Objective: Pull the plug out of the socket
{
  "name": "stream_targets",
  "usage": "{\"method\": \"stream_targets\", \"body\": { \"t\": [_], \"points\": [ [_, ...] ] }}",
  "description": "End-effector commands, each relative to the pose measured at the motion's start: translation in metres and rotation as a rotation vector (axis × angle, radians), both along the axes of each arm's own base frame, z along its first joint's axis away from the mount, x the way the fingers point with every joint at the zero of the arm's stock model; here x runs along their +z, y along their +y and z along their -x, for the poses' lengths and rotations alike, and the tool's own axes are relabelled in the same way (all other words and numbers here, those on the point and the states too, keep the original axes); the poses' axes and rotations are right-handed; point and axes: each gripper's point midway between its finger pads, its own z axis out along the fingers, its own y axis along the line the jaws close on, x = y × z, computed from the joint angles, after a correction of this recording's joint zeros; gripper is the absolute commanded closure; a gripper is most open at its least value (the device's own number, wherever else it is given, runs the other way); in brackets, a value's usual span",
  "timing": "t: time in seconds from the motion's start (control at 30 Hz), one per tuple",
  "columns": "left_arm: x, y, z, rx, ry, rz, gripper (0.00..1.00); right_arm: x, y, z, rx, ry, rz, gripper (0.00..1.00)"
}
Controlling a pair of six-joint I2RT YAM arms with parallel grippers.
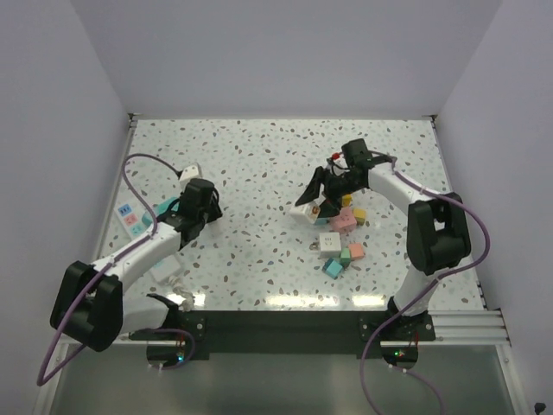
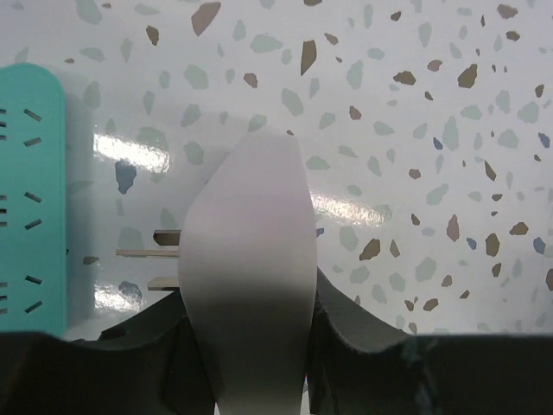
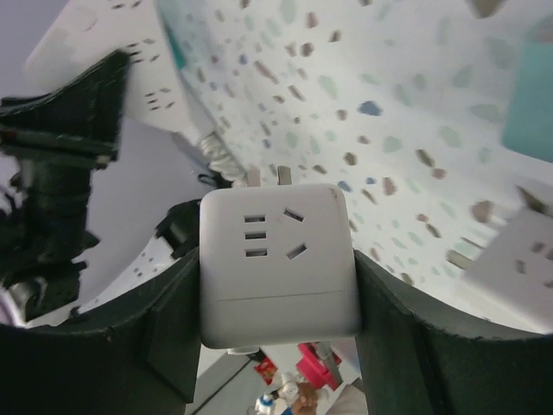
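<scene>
Beside teal socket (image 2: 31, 199), left gripper (image 2: 247, 333) clamps plug (image 2: 249, 251), right gripper (image 3: 278, 298) clamps adapter (image 3: 276, 259) near cubes (image 1: 342, 220)

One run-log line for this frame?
left fingers: shut on white plug | prongs: bare, apart from teal strip | right fingers: shut on white cube adapter

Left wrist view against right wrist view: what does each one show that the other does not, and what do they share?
Only the left wrist view shows the flat white plug in the left gripper, its bare metal prongs pointing at the teal plastic power strip but apart from it. Only the right wrist view shows the white cube-shaped socket adapter in the right gripper, and a second white cube at the right edge. Both show the speckled tabletop and a gripper closed on a white item.
</scene>
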Motion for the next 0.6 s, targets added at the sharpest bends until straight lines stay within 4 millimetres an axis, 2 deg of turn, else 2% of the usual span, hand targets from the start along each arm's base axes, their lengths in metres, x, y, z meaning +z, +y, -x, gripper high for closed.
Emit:
{"method": "stream_targets", "body": {
  "t": [0.0, 0.03, 0.07, 0.13, 0.17, 0.2, 0.27, 0.3, 0.33, 0.4, 0.43, 0.47, 0.57],
  "points": [
    [0.036, 0.026, -0.014, 0.062, -0.13, -0.027, 1.0, 0.018, -0.033, -0.015, -0.02, -0.144, 0.162, 1.0],
    [0.034, 0.033, -0.016, 0.077, -0.12, -0.031, 1.0, 0.006, -0.045, -0.01, 0.009, -0.13, 0.243, 1.0],
    [0.03, 0.05, -0.02, 0.106, -0.102, -0.009, 1.0, 0.001, -0.053, -0.015, 0.005, -0.15, 0.305, 1.0],
    [0.021, 0.067, -0.027, 0.111, -0.076, 0.002, 1.0, -0.013, -0.07, -0.025, -0.007, -0.188, 0.425, 1.0],
    [0.019, 0.079, -0.031, 0.122, -0.068, 0.015, 1.0, -0.017, -0.074, -0.029, -0.008, -0.197, 0.45, 1.0],
    [0.023, 0.084, -0.037, 0.11, -0.075, 0.0, 1.0, -0.021, -0.077, -0.034, -0.009, -0.223, 0.471, 1.0],
    [0.015, 0.095, -0.046, 0.113, -0.043, -0.006, 1.0, -0.032, -0.08, -0.039, -0.002, -0.223, 0.5, 1.0],
    [0.019, 0.099, -0.054, 0.113, -0.05, -0.014, 1.0, -0.036, -0.08, -0.04, 0.003, -0.22, 0.503, 1.0],
    [0.008, 0.102, -0.058, 0.116, -0.022, -0.018, 1.0, -0.042, -0.082, -0.043, 0.005, -0.23, 0.522, 1.0],
    [0.005, 0.109, -0.067, 0.121, -0.018, -0.015, 1.0, -0.052, -0.086, -0.047, -0.002, -0.228, 0.544, 1.0],
    [-0.007, 0.111, -0.069, 0.123, 0.014, -0.012, 1.0, -0.054, -0.089, -0.049, -0.003, -0.233, 0.563, 1.0],
    [-0.009, 0.121, -0.071, 0.144, 0.022, 0.0, 1.0, -0.056, -0.089, -0.049, -0.001, -0.233, 0.57, 0.99],
    [-0.018, 0.126, -0.077, 0.144, 0.049, 0.02, 0.97, -0.055, -0.098, -0.049, -0.005, -0.245, 0.62, 0.83]
  ]
}}
